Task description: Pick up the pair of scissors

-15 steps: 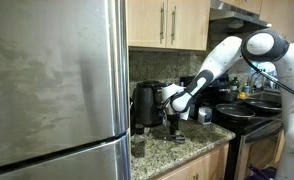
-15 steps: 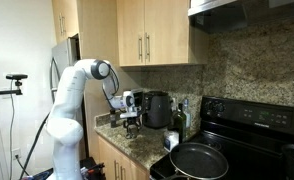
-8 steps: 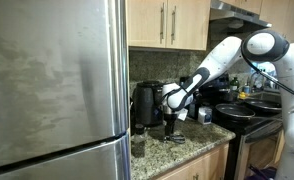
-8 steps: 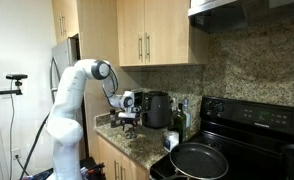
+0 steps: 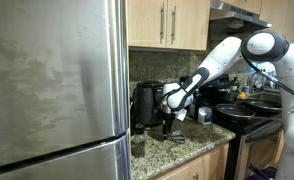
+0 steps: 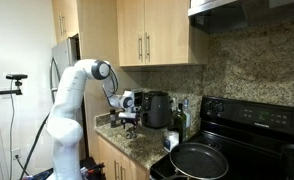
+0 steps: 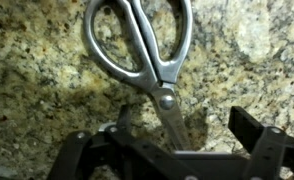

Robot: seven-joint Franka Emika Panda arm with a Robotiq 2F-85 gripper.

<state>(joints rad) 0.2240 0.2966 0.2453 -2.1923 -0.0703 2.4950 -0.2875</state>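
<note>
The pair of scissors (image 7: 147, 50) lies flat on the speckled granite counter (image 7: 37, 90). In the wrist view its grey handle loops are at the top and its slim blades point down between my fingers. My gripper (image 7: 185, 135) is open just above the counter, one finger on each side of the blades, with the blades nearer the left finger. In both exterior views the gripper (image 5: 170, 125) (image 6: 129, 124) hangs low over the counter in front of a black appliance. The scissors show as a small dark shape (image 5: 176, 139) below it.
A black appliance (image 5: 147, 102) (image 6: 158, 108) stands right behind the gripper against the backsplash. A steel fridge (image 5: 52, 85) fills one side. A black stove with a frying pan (image 6: 197, 160) is beside the counter. Cabinets (image 6: 152, 32) hang overhead.
The gripper has shifted only slightly over the counter. The scissors have not moved.
</note>
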